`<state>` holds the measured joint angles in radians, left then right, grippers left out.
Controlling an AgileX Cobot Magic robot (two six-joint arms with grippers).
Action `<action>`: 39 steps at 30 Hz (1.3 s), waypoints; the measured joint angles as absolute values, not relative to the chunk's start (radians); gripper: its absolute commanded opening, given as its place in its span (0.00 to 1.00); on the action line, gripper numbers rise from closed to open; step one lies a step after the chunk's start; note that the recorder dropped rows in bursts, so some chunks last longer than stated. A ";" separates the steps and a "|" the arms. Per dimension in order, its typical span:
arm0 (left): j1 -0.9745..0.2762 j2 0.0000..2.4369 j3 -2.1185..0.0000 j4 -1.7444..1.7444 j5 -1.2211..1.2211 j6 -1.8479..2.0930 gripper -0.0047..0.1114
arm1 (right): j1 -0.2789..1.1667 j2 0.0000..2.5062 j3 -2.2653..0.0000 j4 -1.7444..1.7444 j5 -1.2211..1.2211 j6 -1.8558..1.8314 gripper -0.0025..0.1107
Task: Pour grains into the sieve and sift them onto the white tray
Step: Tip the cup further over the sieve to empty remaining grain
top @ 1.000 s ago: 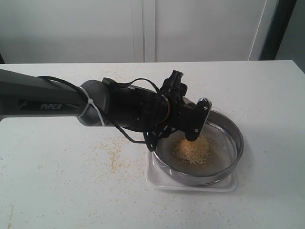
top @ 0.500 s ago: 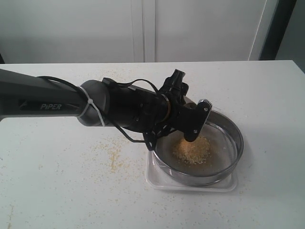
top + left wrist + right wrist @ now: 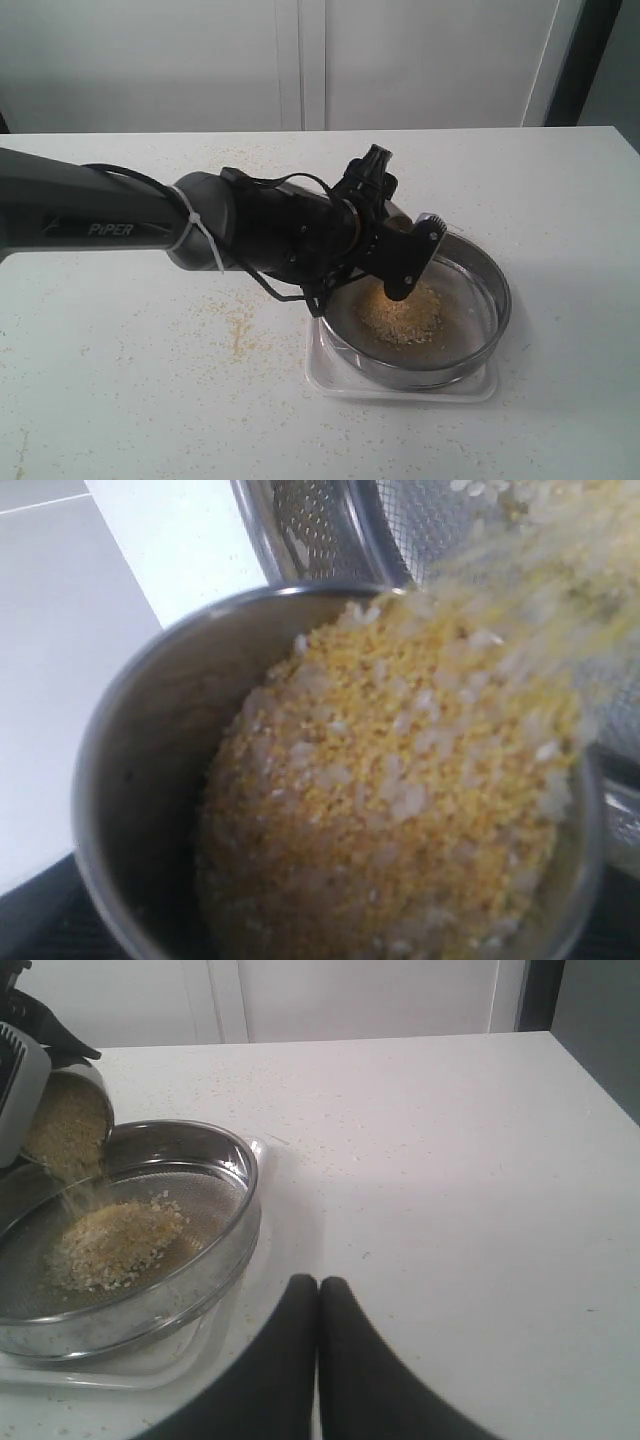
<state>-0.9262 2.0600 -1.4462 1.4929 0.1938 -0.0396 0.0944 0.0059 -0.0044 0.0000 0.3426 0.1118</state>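
My left gripper [image 3: 392, 232] reaches across from the left, shut on a small steel cup [image 3: 70, 1110] that is tipped over the sieve [image 3: 478, 300]. The cup [image 3: 130, 780] is full of the yellow and whitish grains [image 3: 400, 800], which spill over its lip. A thin stream falls onto the beige heap of grains [image 3: 402, 315] on the mesh [image 3: 200, 1210]. The sieve sits on the white tray [image 3: 400, 388]. My right gripper [image 3: 319, 1286] is shut on nothing, well above the table and away from the sieve, and is outside the exterior view.
Loose grains [image 3: 240, 330] are scattered on the white table left of the tray, and a few specks lie around it. A white cabinet wall [image 3: 300, 60] stands behind the table, with a dark upright strip [image 3: 590, 50] at the back right.
The left wrist has rolled a little further, tipping the cup more. The heap of grains in the sieve has grown slightly. The right gripper shows no earlier frame.
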 measured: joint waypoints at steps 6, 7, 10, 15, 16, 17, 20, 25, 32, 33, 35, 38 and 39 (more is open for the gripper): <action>-0.955 2.060 -1.446 1.529 0.200 -0.040 0.04 | 0.094 0.006 -0.004 0.000 0.343 0.112 0.02; -0.955 2.060 -1.446 1.535 0.200 -0.040 0.04 | 0.094 0.006 -0.004 0.000 0.343 0.112 0.02; -0.955 2.060 -1.446 1.547 0.226 -0.040 0.04 | 0.094 0.006 -0.004 0.000 0.343 0.112 0.02; -0.955 2.060 -1.446 1.562 0.256 -0.040 0.04 | 0.094 0.006 -0.004 0.000 0.343 0.112 0.02; -0.955 2.060 -1.446 1.567 0.262 -0.040 0.04 | 0.094 0.006 -0.004 0.000 0.343 0.112 0.02; -0.955 2.060 -1.446 1.567 0.264 -0.040 0.04 | 0.094 0.006 -0.004 0.000 0.343 0.112 0.02; -0.955 2.060 -1.446 1.578 0.270 -0.040 0.04 | 0.094 0.006 -0.004 0.000 0.343 0.112 0.02; -0.955 2.060 -1.446 1.600 0.277 -0.040 0.04 | 0.094 0.006 -0.004 0.000 0.343 0.112 0.02; -0.965 2.060 -1.448 1.641 0.304 -0.040 0.04 | 0.094 0.006 -0.004 0.000 0.343 0.112 0.02; -0.967 2.060 -1.448 1.645 0.304 -0.040 0.04 | 0.094 0.006 -0.004 0.000 0.343 0.112 0.02; -0.971 2.060 -1.448 1.648 0.309 -0.040 0.04 | 0.094 0.006 -0.004 0.000 0.343 0.112 0.02; -0.976 2.060 -1.448 1.663 0.318 -0.040 0.04 | 0.094 0.006 -0.004 0.000 0.343 0.112 0.02; -0.978 2.060 -1.448 1.667 0.323 -0.040 0.04 | 0.094 0.006 -0.004 0.000 0.343 0.112 0.02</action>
<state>-0.9783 2.0600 -1.4484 1.6671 0.3229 -0.0396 0.0944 0.0059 -0.0044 0.0000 0.3426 0.1118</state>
